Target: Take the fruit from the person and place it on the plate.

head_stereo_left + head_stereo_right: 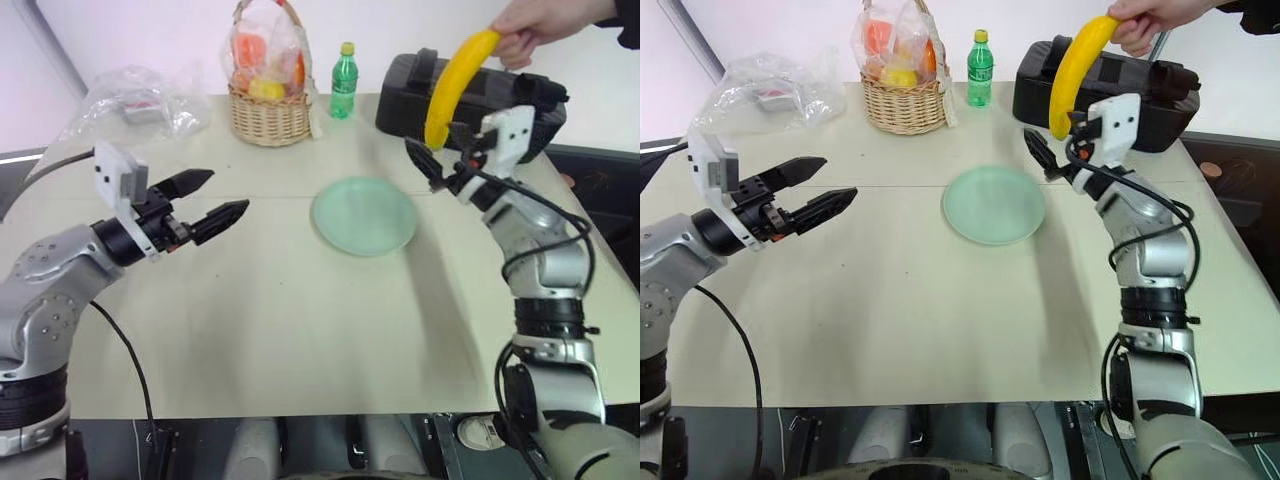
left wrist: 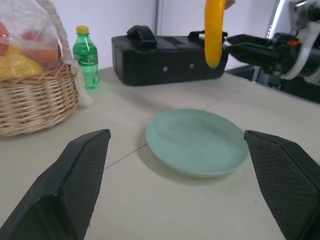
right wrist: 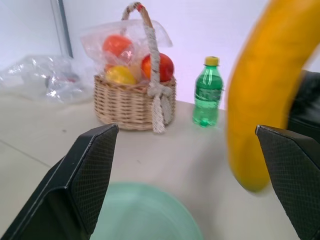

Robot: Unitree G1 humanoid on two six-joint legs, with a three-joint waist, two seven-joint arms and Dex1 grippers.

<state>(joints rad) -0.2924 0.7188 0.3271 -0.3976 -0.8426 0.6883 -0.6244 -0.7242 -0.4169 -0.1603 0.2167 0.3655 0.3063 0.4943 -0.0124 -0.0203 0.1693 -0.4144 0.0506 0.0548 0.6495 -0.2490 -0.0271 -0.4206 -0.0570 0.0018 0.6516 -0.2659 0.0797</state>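
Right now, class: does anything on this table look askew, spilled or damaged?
Nothing stands out. The basket and bottle stand upright, the plate lies flat and bare, and the crumpled bag sits at the far corner. The banana hangs intact from the person's hand.

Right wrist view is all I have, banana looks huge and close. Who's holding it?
Observer: A person's hand pinches the banana's top end; it hangs down above the table.
Operator: Are my right fingers around it?
Observer: The right gripper is open, the banana's lower tip between its fingers, no contact visible.
Operator: Where's the left arm?
Observer: The left gripper is open too, raised over the table on the plate's other side, pointing toward it.
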